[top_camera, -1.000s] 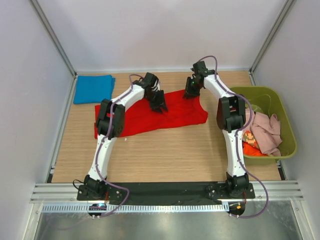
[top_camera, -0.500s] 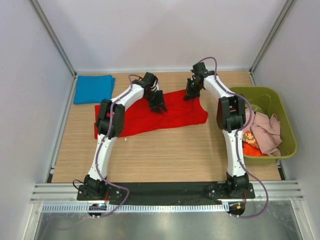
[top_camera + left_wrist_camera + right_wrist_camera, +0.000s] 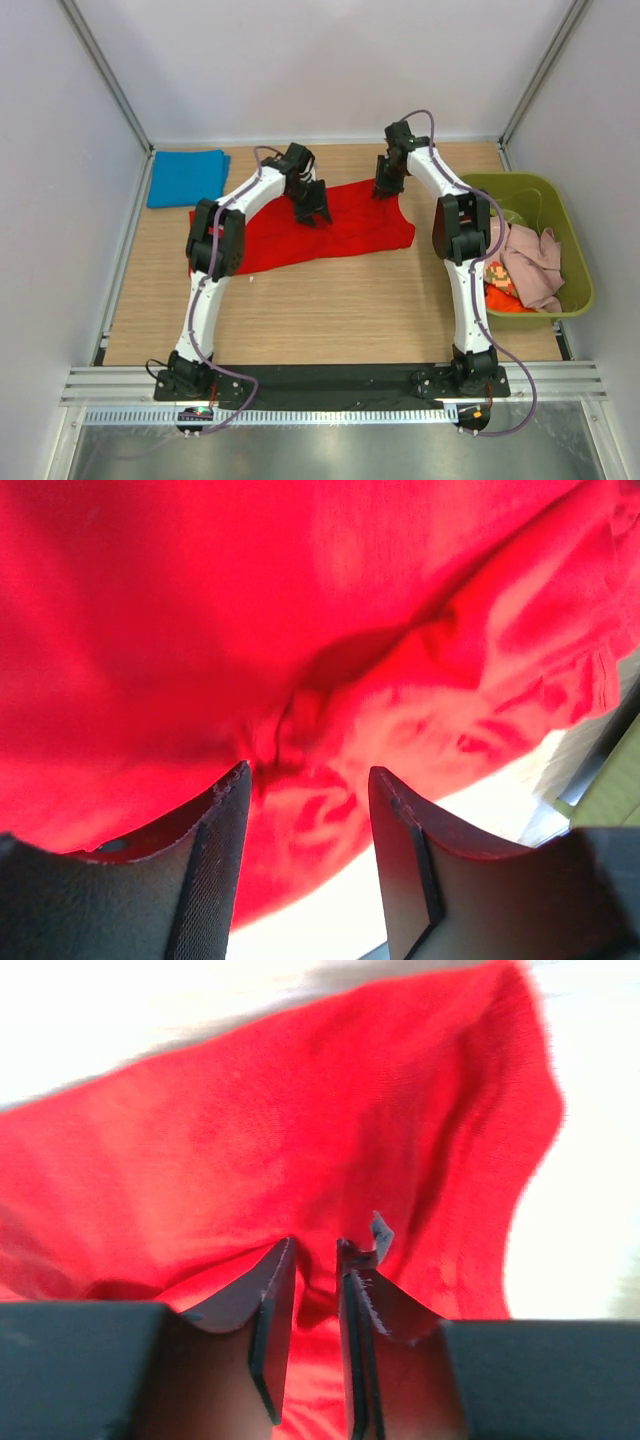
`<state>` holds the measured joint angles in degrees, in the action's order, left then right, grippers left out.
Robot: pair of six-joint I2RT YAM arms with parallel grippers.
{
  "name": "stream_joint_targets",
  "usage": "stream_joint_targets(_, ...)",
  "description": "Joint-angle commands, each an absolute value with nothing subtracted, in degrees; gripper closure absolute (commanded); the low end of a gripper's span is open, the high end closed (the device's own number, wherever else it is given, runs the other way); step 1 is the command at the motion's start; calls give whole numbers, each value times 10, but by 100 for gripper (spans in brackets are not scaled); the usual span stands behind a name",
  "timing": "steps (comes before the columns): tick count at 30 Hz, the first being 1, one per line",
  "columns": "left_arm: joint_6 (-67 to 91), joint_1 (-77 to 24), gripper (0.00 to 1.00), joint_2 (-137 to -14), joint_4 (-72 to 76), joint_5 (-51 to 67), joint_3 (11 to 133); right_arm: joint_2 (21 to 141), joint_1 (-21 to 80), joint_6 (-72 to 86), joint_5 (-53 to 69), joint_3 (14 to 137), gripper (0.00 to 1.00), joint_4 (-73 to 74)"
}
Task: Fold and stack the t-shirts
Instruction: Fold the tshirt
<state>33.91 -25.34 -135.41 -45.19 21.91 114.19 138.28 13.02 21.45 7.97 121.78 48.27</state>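
Observation:
A bright red t-shirt (image 3: 340, 235) lies spread across the middle back of the table. My left gripper (image 3: 312, 208) is low over its middle, jaws open, with bunched red cloth (image 3: 200, 600) below and between the fingertips (image 3: 308, 780). My right gripper (image 3: 386, 184) is at the shirt's back right corner, jaws slightly open over the red cloth (image 3: 250, 1130). A folded blue t-shirt (image 3: 187, 177) lies at the back left.
An olive-green bin (image 3: 578, 262) stands at the right. It holds a pale pink shirt (image 3: 535, 265), an orange one (image 3: 507, 301) and a pixel-print one (image 3: 497, 275). Bare wood table (image 3: 330, 310) lies in front of the red shirt.
Both grippers have stayed over the shirt. The right gripper has shifted slightly toward the back, and the left arm has shifted slightly left.

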Motion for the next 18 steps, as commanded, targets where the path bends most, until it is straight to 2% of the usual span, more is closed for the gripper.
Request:
stream_joint_targets(1,330,-252,47,-1266,-475,185,1127,1363,132,214,26,1301,68,545)
stream_joint_targets(3,339,-254,45,-1233,-474,177,1110,1348,132,210,7,1314,62,564)
stream_joint_targets(5,345,-256,42,-1212,-464,170,1094,1331,132,207,4,1309,51,572)
stream_joint_targets(8,351,-255,41,-1201,-468,172,1094,1302,134,225,60,1273,50,556)
stream_joint_targets(9,351,-256,43,-1199,-473,175,1098,1293,134,238,119,1255,50,546)
stream_joint_targets(10,352,-255,43,-1196,-480,180,1099,1276,137,249,162,1233,52,508)
stream_joint_targets(13,346,-250,47,-1167,-483,192,1070,1234,154,321,269,1085,71,391)
stream_joint_targets(14,344,-249,48,-1156,-483,192,1057,1226,161,353,288,1058,92,360)
stream_joint_targets(15,341,-242,49,-1143,-485,192,1040,1221,166,368,308,1035,98,330)
stream_joint_targets(18,332,-227,50,-1075,-483,192,965,1226,190,418,363,978,99,234)
